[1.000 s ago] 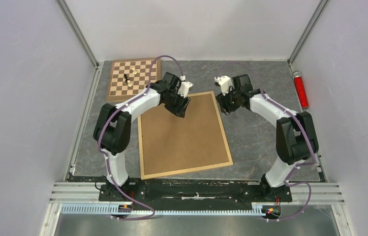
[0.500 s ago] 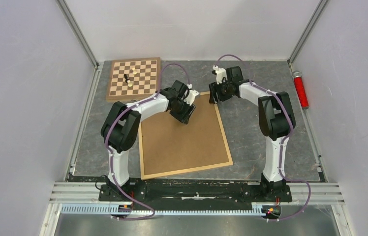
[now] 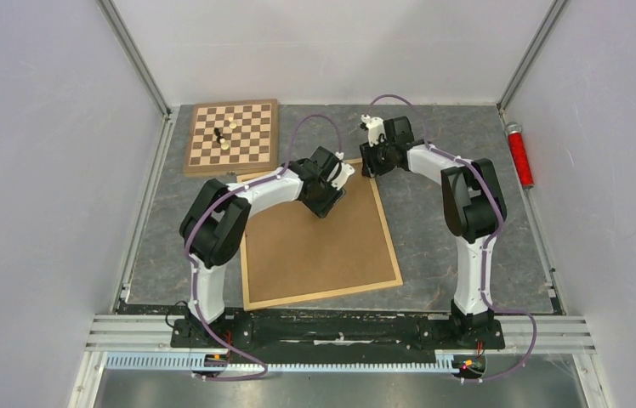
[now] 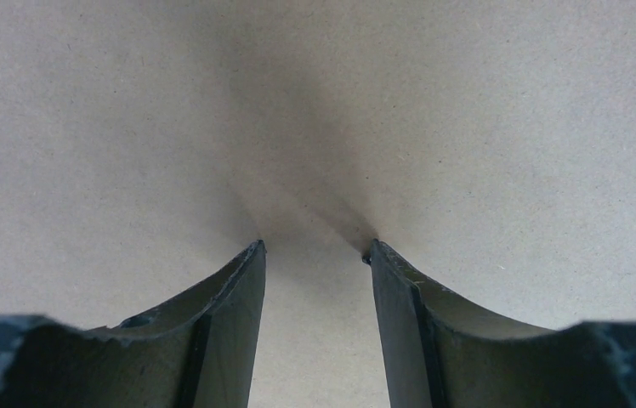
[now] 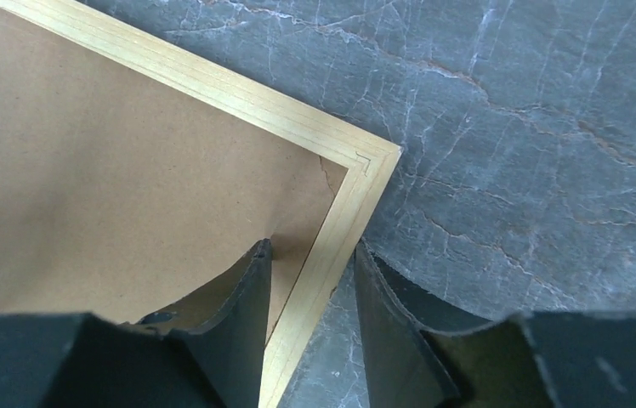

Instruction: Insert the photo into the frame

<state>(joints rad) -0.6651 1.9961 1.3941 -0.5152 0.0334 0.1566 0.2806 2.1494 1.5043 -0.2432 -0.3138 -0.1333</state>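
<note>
The frame (image 3: 323, 295), thin light wood, lies flat on the table with a brown backing board (image 3: 315, 246) filling it. The photo is hidden. My left gripper (image 3: 326, 208) stands on the board's far part. In the left wrist view its jaws (image 4: 315, 248) are open, tips resting on the bare board (image 4: 315, 102), nothing between them. My right gripper (image 3: 371, 167) is at the frame's far right corner. Its open jaws (image 5: 310, 246) straddle the frame's rail (image 5: 212, 85), one finger on the board (image 5: 85, 153), the other on the table outside.
A checkered chessboard (image 3: 231, 136) with a few pieces (image 3: 223, 136) lies at the far left, close to the frame's far edge. A red cylinder (image 3: 519, 155) lies by the right wall. Grey marbled mat (image 3: 451, 238) surrounds the frame, with walls on three sides.
My right gripper moved left to the frame's far right corner, and its jaws narrowed around the rail. My left gripper came down onto the board.
</note>
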